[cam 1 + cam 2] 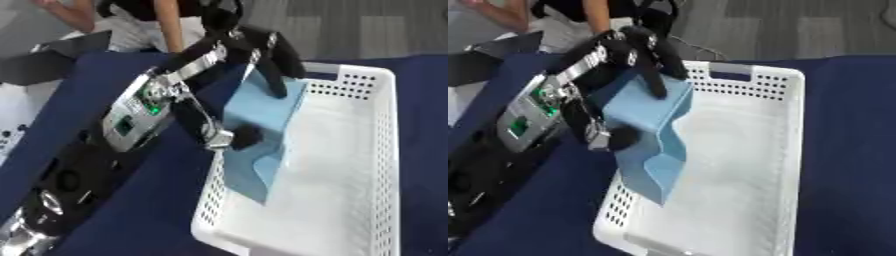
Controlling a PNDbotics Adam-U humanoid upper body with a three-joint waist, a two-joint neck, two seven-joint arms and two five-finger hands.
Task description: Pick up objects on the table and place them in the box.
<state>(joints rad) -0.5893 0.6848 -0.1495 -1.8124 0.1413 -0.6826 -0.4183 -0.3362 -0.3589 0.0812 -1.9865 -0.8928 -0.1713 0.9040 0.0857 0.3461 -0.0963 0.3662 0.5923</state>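
While left hand (pixel 249 55) grips blue object (pixel 262 125), basket (pixel 367 150) runs off-frame.

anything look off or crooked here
Only the light blue hollow object: it hangs tilted over the near-left wall of the white perforated basket, held by the left hand, not resting flat on the basket floor. Nothing looks spilled or damaged.

Light blue object (pixel 651 125), white perforated box (pixel 785 150)

left arm (pixel 131 117): black, silver joints | green light, seemingly | left hand (pixel 262 52): black fingers
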